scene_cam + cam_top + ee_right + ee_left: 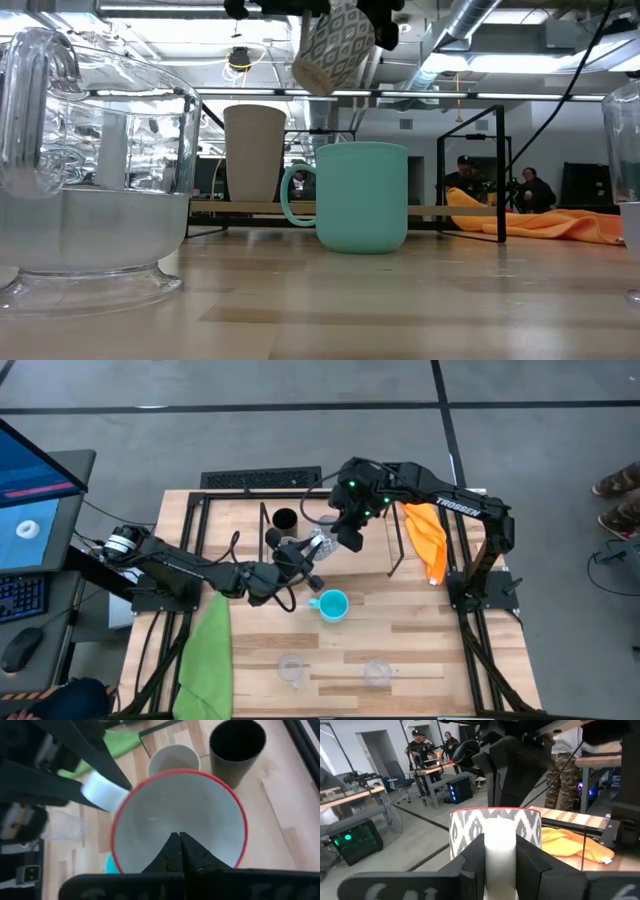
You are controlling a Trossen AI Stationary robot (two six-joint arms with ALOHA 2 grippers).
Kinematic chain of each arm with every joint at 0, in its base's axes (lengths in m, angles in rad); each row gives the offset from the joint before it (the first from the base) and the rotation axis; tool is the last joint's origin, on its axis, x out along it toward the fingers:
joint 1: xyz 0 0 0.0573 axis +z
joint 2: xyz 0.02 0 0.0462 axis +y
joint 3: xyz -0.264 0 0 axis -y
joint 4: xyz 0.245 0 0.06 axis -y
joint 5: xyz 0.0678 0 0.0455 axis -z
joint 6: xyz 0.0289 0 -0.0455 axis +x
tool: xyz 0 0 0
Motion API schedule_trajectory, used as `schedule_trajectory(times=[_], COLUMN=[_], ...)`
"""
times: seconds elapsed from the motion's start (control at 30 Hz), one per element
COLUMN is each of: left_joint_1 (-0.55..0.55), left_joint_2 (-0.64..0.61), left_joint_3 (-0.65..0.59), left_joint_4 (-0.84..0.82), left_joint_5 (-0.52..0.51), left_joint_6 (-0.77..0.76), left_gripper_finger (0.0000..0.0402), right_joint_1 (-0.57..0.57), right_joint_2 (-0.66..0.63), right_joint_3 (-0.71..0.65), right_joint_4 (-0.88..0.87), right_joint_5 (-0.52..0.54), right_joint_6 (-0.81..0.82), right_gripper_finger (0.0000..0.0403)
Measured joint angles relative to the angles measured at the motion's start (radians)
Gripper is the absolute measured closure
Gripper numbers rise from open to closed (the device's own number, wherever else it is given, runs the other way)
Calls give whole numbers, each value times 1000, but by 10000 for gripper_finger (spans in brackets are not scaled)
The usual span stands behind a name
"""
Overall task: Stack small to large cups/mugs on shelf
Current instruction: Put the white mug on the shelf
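Observation:
A grey-and-white patterned mug with a red rim (320, 545) hangs tilted in the air above the shelf (440, 208). My left gripper (303, 557) is shut on it, reaching in level from the table's left. My right gripper (179, 836) is shut and slants down over the mug's open mouth (175, 815). A black cup (285, 518) and a grey-beige cup (254, 152) stand upright on the shelf. A bright blue mug (333, 605) stands on the table in front of the shelf. Two clear glasses (290, 668) (377, 672) stand near the front edge. My left gripper pinches the patterned mug's white handle (499, 835) between its two fingers, coming in level from the table's left. The mug is lifted clear and tilted, its mouth turned up toward my right gripper. My right gripper's shut fingertips stand just over the mug's mouth; whether they touch it I cannot tell.
A green cloth (208, 655) lies at the table's left front and an orange cloth (428, 538) at the right, beside the shelf's black wire upright (500, 170). People stand around workbenches in the room behind. A monitor and keyboard stand off the table's left.

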Motion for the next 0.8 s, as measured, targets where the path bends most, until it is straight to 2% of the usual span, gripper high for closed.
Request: schedule_trajectory(times=[0.2, 0.37, 0.5, 0.67, 0.8], left_joint_1=[1, 1, 8, 14, 14], left_joint_2=[-11, -48, -57, -63, -63], left_joint_3=[0, 2, 2, 2, 2], left_joint_4=[13, 13, -2, -16, 32], left_joint_5=[49, 58, 54, 70, 105], left_joint_6=[101, 116, 141, 109, 110], left_gripper_finger=[350, 349, 342, 352, 348], right_joint_1=[0, -10, -21, -29, -58], right_joint_2=[0, -7, -84, -179, -194], right_joint_3=[0, 0, 1, 1, 2], right_joint_4=[40, 53, 53, 51, 54], right_joint_5=[-25, -31, -71, -5, 28], right_joint_6=[35, 29, 36, 30, 13], right_gripper_finger=[403, 397, 366, 319, 266])
